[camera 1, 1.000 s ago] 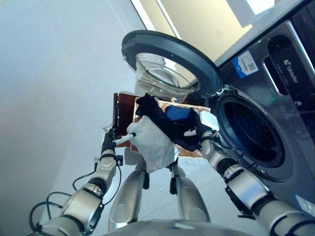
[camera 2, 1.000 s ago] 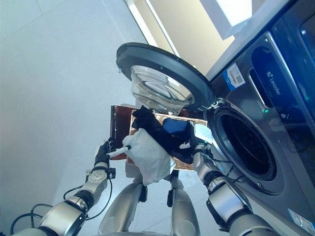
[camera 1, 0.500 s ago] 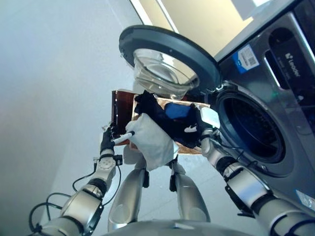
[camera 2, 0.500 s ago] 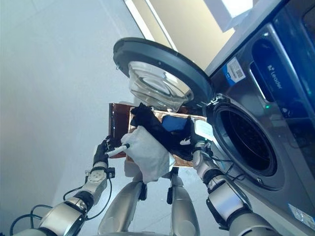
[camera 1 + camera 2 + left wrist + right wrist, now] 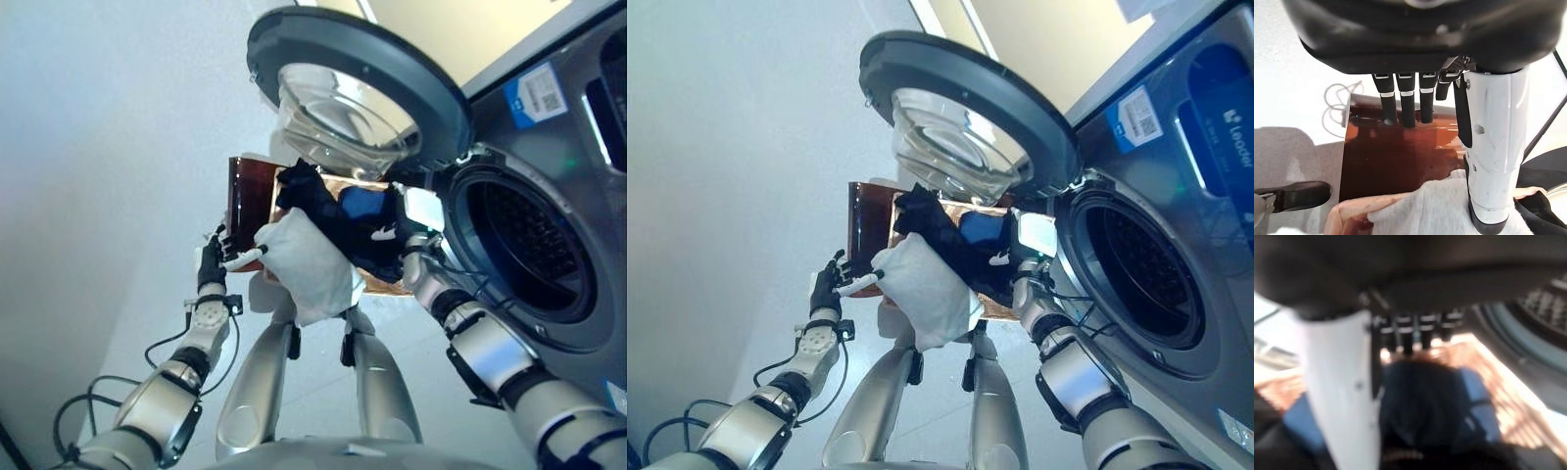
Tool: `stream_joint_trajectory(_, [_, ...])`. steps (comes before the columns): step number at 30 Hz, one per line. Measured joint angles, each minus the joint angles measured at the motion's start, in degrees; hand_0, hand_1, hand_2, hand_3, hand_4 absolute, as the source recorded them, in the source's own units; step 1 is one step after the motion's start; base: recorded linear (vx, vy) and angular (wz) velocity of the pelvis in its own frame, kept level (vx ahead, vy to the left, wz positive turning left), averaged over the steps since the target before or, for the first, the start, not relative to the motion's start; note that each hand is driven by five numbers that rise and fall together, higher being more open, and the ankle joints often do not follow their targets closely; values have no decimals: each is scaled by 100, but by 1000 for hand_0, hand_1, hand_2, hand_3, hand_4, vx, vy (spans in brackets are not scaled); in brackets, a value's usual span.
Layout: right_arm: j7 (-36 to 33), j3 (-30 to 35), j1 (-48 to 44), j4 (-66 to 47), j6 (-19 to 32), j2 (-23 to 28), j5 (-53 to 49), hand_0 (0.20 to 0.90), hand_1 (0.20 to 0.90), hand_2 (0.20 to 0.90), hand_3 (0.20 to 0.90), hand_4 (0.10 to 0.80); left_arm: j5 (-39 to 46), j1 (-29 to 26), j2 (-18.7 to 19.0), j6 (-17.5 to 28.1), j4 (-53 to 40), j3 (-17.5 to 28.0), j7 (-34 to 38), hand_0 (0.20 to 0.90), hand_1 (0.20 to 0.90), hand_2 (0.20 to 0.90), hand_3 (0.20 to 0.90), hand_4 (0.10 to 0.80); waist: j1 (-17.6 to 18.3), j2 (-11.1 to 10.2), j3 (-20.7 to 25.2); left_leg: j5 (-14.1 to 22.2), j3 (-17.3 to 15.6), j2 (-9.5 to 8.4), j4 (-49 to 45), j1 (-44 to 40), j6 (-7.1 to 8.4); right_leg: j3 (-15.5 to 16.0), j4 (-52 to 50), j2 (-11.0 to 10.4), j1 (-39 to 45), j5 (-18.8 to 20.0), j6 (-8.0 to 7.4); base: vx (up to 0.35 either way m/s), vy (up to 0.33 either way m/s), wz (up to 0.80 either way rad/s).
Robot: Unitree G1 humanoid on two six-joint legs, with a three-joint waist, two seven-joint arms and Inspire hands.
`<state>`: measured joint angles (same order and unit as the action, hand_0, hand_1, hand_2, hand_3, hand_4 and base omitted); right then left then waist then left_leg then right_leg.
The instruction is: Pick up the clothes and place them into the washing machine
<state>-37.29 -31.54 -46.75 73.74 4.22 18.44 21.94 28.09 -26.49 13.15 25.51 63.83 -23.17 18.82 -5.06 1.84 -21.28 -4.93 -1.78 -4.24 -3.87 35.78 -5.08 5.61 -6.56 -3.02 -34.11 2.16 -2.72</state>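
Both of my hands are open, and a woven basket rests on a glossy brown stand just below the open door (image 5: 362,78) of the washing machine. My left hand (image 5: 210,266) is over the stand left of the basket, fingers (image 5: 1403,105) outside and the white-covered thumb over a white cloth (image 5: 304,269). My right hand (image 5: 407,235) is over the clothes at the basket's right end, beside the drum opening (image 5: 529,255). A black garment (image 5: 323,211) and a blue one (image 5: 362,203) lie heaped in the basket; the white cloth hangs over its near edge. The right wrist view shows the blue cloth (image 5: 1425,406) under the thumb.
The round door with its glass bowl (image 5: 950,147) hangs right above the basket. The grey machine front (image 5: 1205,127) fills the right side. Pale floor (image 5: 98,147) lies to the left.
The whole picture has shifted up and to the right, so the camera moved. The basket stays on the stand under the door, clothes still inside.
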Motion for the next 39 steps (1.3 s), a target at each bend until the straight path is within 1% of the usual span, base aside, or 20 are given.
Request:
stream_joint_trajectory(4, [-78, -20, -182, -51, 95, 200, -2, 900, 900, 900, 900, 800, 154, -30, 48, 2, -276, -1, -3, 900, 900, 900, 900, 800, -5, 42, -29, -86, -3, -20, 2, 214, 123, -4, -205, -46, -308, -2, -2, -32, 16, -1])
stream_joint_trajectory(8, [-148, -6, -684, -29, 86, 570, -11, 900, 900, 900, 900, 800, 218, -92, 78, 77, -601, -2, -26, 900, 900, 900, 900, 800, -52, 175, -168, -167, -12, -58, 31, 402, 248, -4, -452, -117, -633, -5, -4, 0, 0, 0])
stream_joint_trajectory(11, [-138, -33, -1011, 41, 69, 710, -31, 900, 900, 900, 900, 800, 285, -73, 81, 131, -869, -4, -9, 900, 900, 900, 900, 800, -68, 217, -200, -217, -19, -69, 23, 593, 305, 3, -582, -143, -873, -5, -3, -8, 1, 1])
stream_joint_trajectory(13, [-136, -24, -1163, 38, 82, 812, -74, 900, 900, 900, 900, 800, 338, -94, 126, 144, -979, -3, -16, 900, 900, 900, 900, 800, -73, 246, -247, -257, -13, -68, 28, 680, 309, 14, -631, -144, -982, -8, 0, 0, 0, 0])
stream_joint_trajectory(18, [-123, -36, -1277, 25, 76, 868, -100, 900, 900, 900, 900, 800, 396, -107, 156, 219, -1041, 5, -9, 900, 900, 900, 900, 800, -75, 247, -252, -310, 9, -69, 6, 784, 244, 29, -793, -150, -1137, -82, 21, -3, -9, 2])
stream_joint_trajectory(26, [-110, -58, -1271, -14, 79, 831, -97, 900, 900, 900, 900, 800, 414, -107, 164, 228, -1032, 18, -8, 900, 900, 900, 900, 800, -56, 246, -252, -306, 21, -65, 1, 816, 250, 38, -941, -154, -1232, -156, 50, 7, 0, -2])
stream_joint_trajectory(30, [-114, -54, -1312, -59, 85, 847, -89, 900, 900, 900, 900, 800, 437, -146, 203, 239, -1013, 74, -4, 900, 900, 900, 900, 800, -46, 246, -251, -331, 14, -63, -2, 886, 213, 28, -1016, -153, -1340, -162, 59, 0, 0, 0])
stream_joint_trajectory(39, [-122, -6, -1176, -236, 65, 799, -89, 900, 900, 900, 900, 800, 434, -191, 186, 235, -882, 76, 0, 900, 900, 900, 900, 800, 17, 228, -240, -366, 10, -62, -7, 827, 161, 28, -1024, -151, -1277, -159, 59, 5, 0, -2])
